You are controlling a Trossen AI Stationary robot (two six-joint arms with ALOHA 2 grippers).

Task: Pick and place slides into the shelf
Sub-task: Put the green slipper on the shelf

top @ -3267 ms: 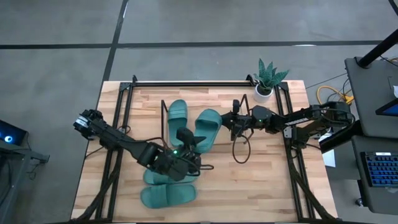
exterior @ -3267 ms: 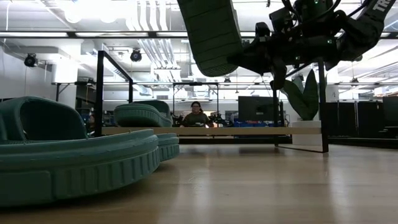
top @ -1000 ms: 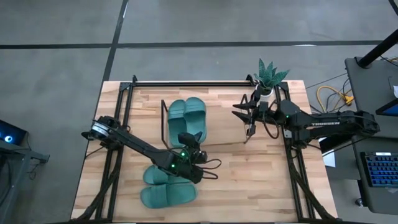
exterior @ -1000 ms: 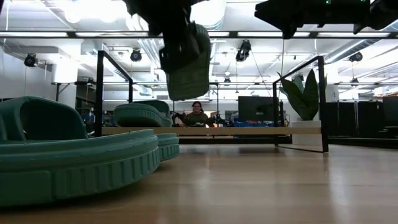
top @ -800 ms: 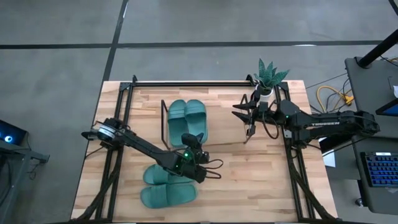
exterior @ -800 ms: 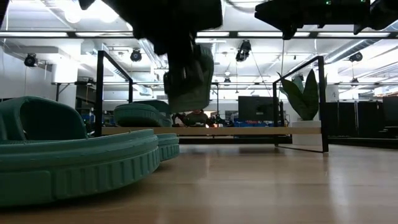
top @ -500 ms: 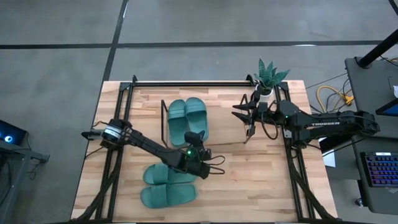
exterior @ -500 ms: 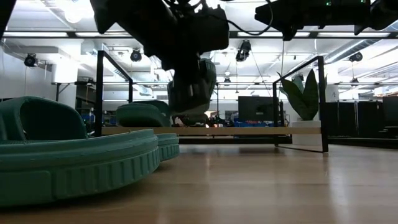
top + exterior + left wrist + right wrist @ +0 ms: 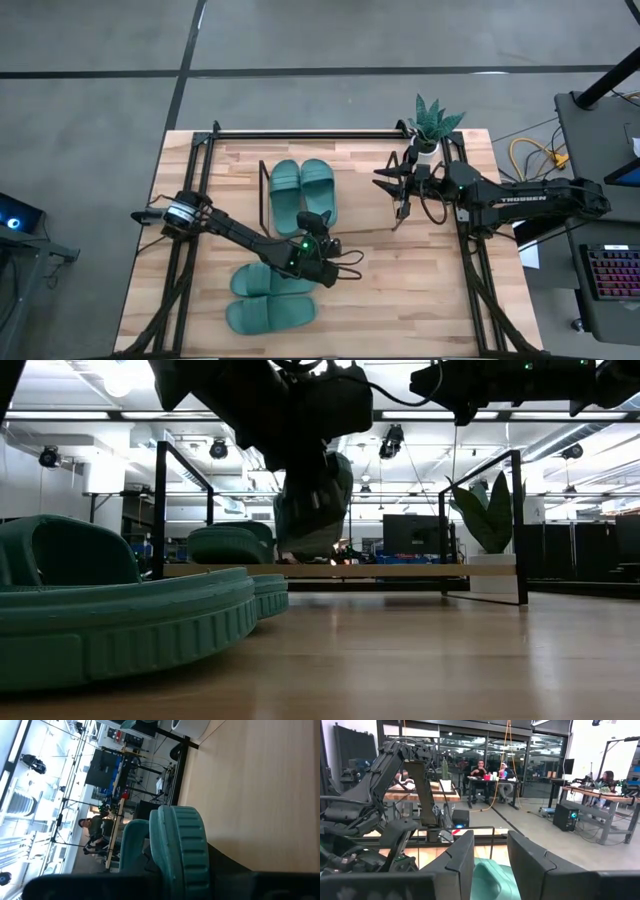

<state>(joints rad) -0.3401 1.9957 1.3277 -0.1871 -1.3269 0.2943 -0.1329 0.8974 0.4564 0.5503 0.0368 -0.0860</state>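
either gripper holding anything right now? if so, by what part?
The left gripper holds one slide roughly level above the table, pinched across its ribbed sole edge. The right gripper, near the plant, is open and holds nothing.

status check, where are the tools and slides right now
Left tool shut on a slide, above the table beside the shelf. Right tool open, idle near the plant. Two slides in shelf, two on table. Path clear.

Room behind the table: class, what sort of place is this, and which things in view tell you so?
Probably an open lab or workshop. People sit at desks, a monitor stands beyond the table, and ducts and lamps hang from the bare ceiling.
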